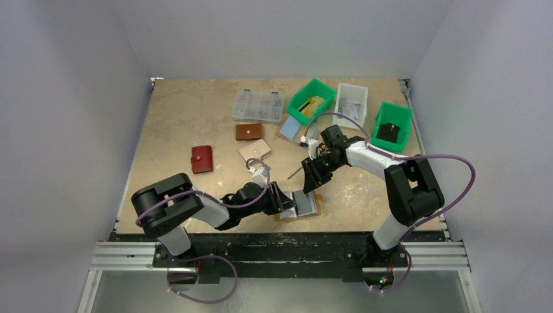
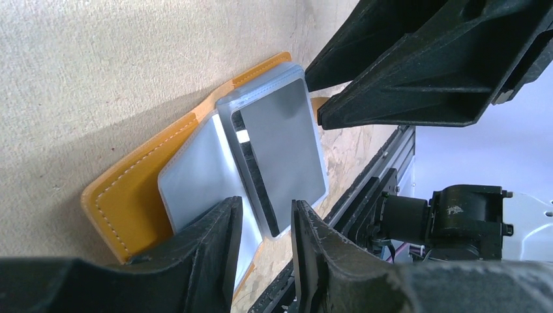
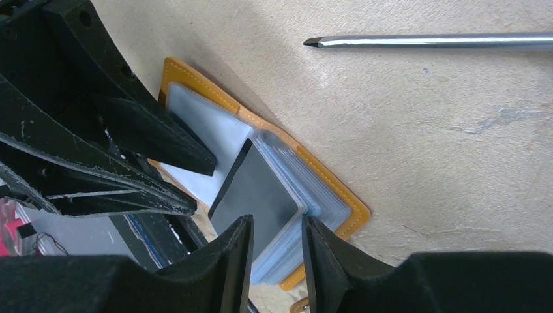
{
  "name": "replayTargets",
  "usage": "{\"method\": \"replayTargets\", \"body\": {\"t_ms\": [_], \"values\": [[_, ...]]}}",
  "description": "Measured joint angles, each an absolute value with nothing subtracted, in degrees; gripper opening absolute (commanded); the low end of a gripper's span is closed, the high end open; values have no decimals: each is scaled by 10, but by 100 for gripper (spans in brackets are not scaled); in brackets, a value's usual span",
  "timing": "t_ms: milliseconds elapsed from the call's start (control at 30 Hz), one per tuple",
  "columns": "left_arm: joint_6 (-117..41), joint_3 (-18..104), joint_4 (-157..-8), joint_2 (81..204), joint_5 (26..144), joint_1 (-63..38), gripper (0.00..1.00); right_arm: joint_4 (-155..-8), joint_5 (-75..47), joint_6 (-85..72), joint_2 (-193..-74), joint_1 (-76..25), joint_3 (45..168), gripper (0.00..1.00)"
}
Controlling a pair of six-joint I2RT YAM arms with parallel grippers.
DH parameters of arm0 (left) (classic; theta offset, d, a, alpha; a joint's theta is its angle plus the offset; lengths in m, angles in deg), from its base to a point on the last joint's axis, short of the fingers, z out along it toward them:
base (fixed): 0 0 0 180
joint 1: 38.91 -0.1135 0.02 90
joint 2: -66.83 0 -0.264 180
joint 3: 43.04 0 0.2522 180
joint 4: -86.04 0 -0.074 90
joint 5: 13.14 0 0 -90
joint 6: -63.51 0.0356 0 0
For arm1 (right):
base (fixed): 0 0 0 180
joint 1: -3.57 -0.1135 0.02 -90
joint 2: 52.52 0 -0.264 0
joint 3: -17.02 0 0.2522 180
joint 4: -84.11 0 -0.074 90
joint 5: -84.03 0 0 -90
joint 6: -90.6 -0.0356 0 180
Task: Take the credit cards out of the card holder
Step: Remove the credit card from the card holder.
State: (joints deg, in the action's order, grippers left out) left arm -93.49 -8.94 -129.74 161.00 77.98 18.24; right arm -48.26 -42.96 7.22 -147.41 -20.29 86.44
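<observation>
**A:** Top external view is showing the card holder lying open at the near edge of the table, between the two arms. Where are the grippers sitting?

**B:** The left gripper is resting low over the holder's left half. The right gripper is hanging over its other half from the far side.

**A:** Is the right one holding anything?

**B:** Its fingers are standing open on either side of the stack of clear sleeves. That stack is standing tilted up off the mustard leather, but the gripper is not yet clamping the holder by its sleeves.

**A:** And the left?

**B:** Its jaws are standing partly apart. One finger is lying over the flat pale sleeve page, and the corner of the front sleeve is showing in the gap. I am not managing to tell whether it is gripping anything.

**A:** Where is the card sitting?

**B:** One grey credit card is sitting inside the front sleeve, not yet out. The sleeves behind it are looking too hazy for me to tell what they hold.

**A:** Anything lying nearby?

**B:** A screwdriver is lying on the table just beyond the holder, apart from it. A red wallet and a brown wallet are lying well apart from it, farther back on the left.
</observation>
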Motion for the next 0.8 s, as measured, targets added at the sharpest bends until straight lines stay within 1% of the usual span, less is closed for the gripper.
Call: {"method": "replayTargets", "body": {"t_ms": [367, 533, 667, 800], "values": [[-935, -89, -1304, 1615, 780, 182, 37, -476, -430, 71, -1488, -203, 871, 47], [-936, -89, -1312, 1622, 780, 182, 37, -473, -435, 71, -1488, -203, 872, 52], [-940, -89, -1319, 1625, 780, 182, 36, -473, -435, 70, -1488, -203, 872, 51], [-946, -89, -1323, 1628, 780, 182, 36, -471, -435, 71, -1488, -203, 873, 47]]}}
